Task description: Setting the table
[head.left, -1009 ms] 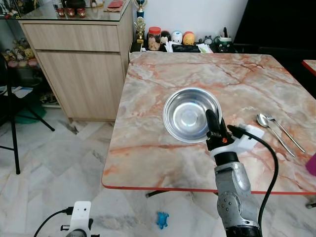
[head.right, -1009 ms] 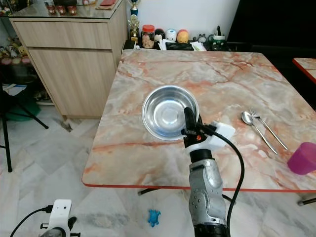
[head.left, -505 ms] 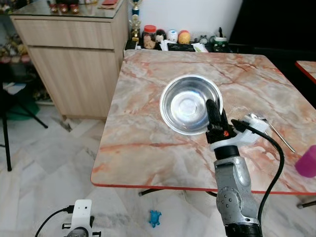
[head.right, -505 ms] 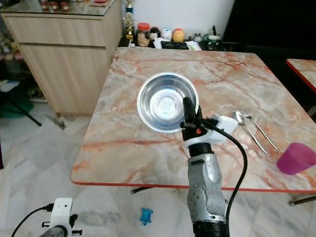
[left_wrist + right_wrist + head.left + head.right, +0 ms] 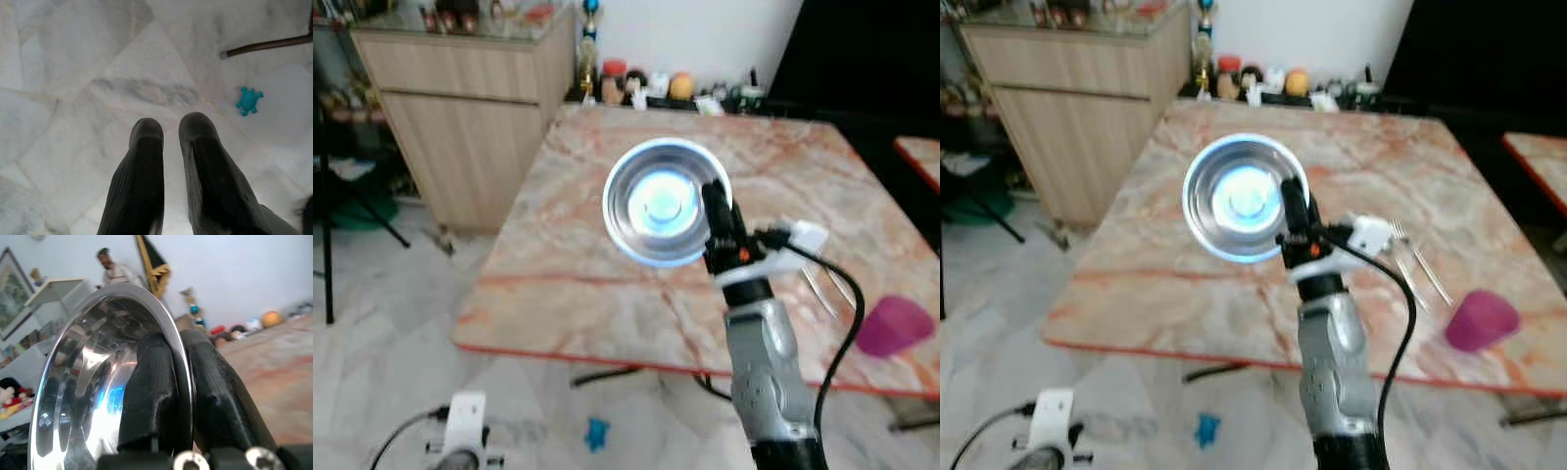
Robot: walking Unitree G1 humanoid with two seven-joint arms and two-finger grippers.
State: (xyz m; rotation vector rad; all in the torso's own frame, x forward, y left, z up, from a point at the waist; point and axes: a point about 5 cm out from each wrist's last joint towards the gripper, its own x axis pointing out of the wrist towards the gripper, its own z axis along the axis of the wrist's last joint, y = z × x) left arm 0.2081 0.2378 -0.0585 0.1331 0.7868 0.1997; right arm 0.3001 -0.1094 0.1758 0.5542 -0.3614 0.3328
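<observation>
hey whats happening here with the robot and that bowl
The robot's right gripper is clamped on the rim of a steel bowl, holding it tilted above the marble table. A pink cup and cutlery sit on the table to the right. The left gripper hangs idle over the floor.

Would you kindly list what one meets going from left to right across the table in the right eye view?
Steel bowl → right gripper pinching the bowl's rim → fork and spoon → purple cup.
</observation>
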